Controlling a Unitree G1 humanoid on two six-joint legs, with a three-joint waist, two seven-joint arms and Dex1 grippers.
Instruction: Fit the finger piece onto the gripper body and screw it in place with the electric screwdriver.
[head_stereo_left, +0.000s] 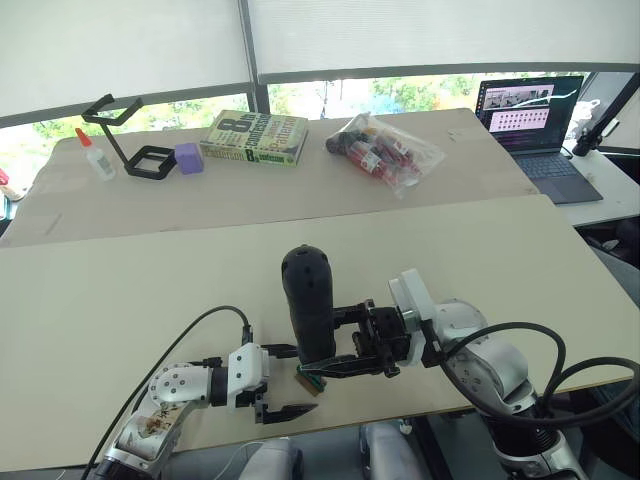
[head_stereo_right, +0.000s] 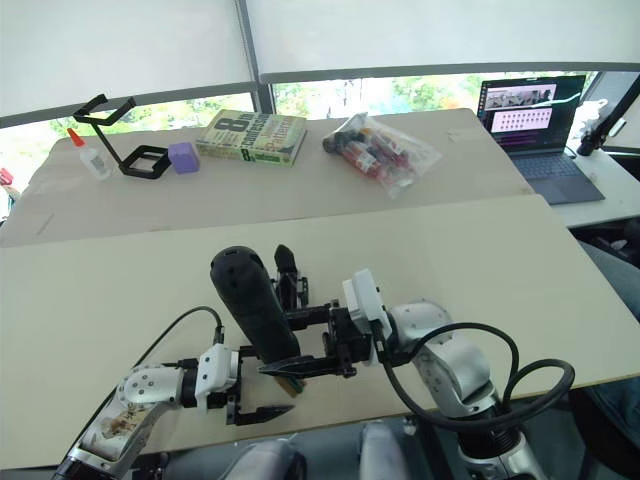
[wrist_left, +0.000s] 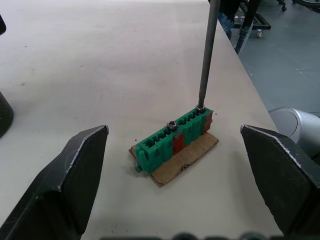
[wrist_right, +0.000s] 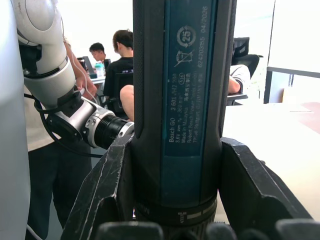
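The right end effector (head_stereo_left: 345, 352) is gripping the electric screwdriver (head_stereo_left: 308, 300) upright near the tabletop's (head_stereo_left: 120, 300) near edge, fingers clamped on both sides of its barrel. Its metal bit (wrist_left: 206, 50) is pressing down onto a screw at one end of a small green-and-red block (wrist_left: 172, 141) sitting on a scrap of cardboard (wrist_left: 187, 159). The left end effector (head_stereo_left: 285, 382) is hovering just beside the block, fingers spread wide and holding nothing.

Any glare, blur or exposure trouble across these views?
Left eye view: window blinds blown out, table evenly lit. Left wrist view: green block and bit tip sharp; left gripper's near fingers soft. Right wrist view: electric screwdriver label sharp, window backlight washes out the background.
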